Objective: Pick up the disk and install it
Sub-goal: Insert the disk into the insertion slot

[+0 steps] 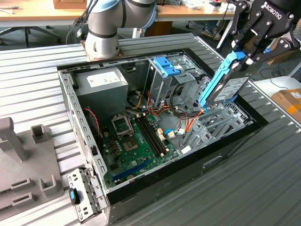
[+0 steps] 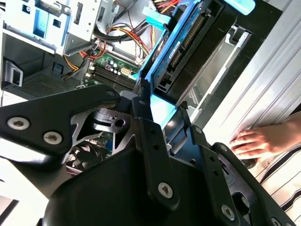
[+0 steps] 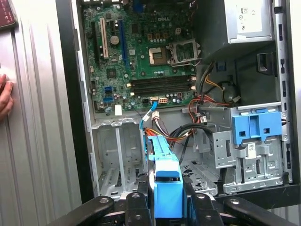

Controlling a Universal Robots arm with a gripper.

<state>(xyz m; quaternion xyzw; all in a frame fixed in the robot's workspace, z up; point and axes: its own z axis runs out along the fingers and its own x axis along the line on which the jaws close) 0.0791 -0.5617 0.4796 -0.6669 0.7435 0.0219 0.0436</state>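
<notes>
The disk [image 1: 226, 84], a grey drive with a white label in a bright blue carrier frame, hangs tilted on edge over the end of the open computer case at the exterior view's right. My gripper [image 1: 241, 55] is shut on its upper blue end. In the first wrist view the blue frame [image 3: 165, 181] stands between the black fingers [image 3: 140, 203], above an open grey drive bay [image 3: 117, 155]. The disk's [image 2: 188, 47] dark underside and connector show in the second wrist view. Its lower corner sits just above the bay [image 1: 216, 125]; whether they touch I cannot tell.
Inside the case lie the green motherboard [image 1: 136, 141], the grey power-supply box [image 1: 101, 82] and a tall metal cage with a blue latch [image 1: 165, 66]. Orange and black cables [image 3: 188, 127] run near the bay. A person's hand [image 2: 254, 141] rests on the ribbed table beside the case. Grey fixtures [image 1: 19, 155] stand at the exterior view's left.
</notes>
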